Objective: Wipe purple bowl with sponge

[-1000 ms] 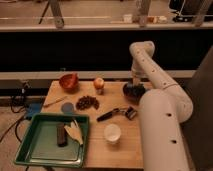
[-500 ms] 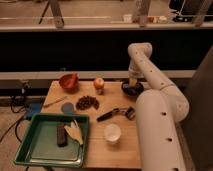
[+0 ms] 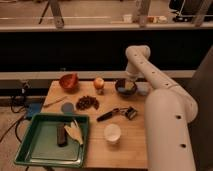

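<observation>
**A:** What lies nearest on the wooden table (image 3: 125, 152)?

**B:** A green tray (image 3: 22, 150) at the front left, and a white cup (image 3: 112, 132) just to its right. Behind the cup lies a black-handled tool (image 3: 116, 114), with a dark pile (image 3: 87, 102) to its left.

**A:** And farther back?

**B:** An orange-red bowl (image 3: 68, 81) at the back left, then a round fruit (image 3: 99, 83). The purple bowl (image 3: 120, 90) is held up at the back right.

**A:** Where is the gripper?

**B:** The gripper (image 3: 131, 81) hangs directly over the purple bowl, at its right half, reaching down into it.

**A:** Clenched or released?

**B:** I cannot tell.
</observation>
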### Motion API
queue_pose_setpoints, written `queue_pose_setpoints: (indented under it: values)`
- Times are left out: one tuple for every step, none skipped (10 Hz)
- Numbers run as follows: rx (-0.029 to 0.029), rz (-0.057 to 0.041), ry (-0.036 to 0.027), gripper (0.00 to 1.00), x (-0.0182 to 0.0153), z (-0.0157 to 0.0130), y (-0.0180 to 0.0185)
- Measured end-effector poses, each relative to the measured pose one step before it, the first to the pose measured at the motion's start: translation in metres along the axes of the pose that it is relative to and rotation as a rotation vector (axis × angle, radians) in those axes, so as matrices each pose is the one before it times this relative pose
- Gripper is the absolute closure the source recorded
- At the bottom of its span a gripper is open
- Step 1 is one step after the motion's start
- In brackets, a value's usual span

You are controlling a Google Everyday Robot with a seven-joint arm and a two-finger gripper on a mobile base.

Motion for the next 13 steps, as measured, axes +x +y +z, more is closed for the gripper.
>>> queue_pose_setpoints:
  values:
    - [-0.00740, -0.00285, -0.00538, 1.00, 0.00082, -0.00003, 0.00401]
    - [-0.00340, 0.00169, -0.00547, 1.00, 0.00261, -0.00149, 0.00390]
    - [0.00673, 0.00695, -0.00442, 1.00, 0.00563, -0.00195, 0.00124]
    - [0.01593, 0.01055, -0.00710, 1.00, 0.00816, -0.00200, 0.00043]
    - [0.02589, 0.01182, -0.01326, 1.00, 0.00923, -0.00223, -0.00102]
    - [0.03002, 0.00726, -0.01420, 1.00, 0.00594, -0.00129, -0.00253]
    - [0.02527, 0.00398, -0.01180, 1.00, 0.00326, -0.00075, -0.00268]
    - [0.03163, 0.00773, -0.01335, 1.00, 0.00480, -0.00015, -0.00475]
    - [0.02491, 0.00644, -0.01112, 1.00, 0.00416, 0.00122, -0.00550]
    - [0.02565, 0.00886, -0.01489, 1.00, 0.00182, 0.00272, -0.00798]
    - [0.01475, 0.00973, -0.01044, 1.00, 0.00039, 0.00297, -0.00671]
    - [0.01647, 0.01258, -0.01290, 1.00, -0.00103, 0.00404, -0.00844]
    - [0.00720, 0.00811, -0.01083, 1.00, -0.00166, 0.00316, -0.00427]
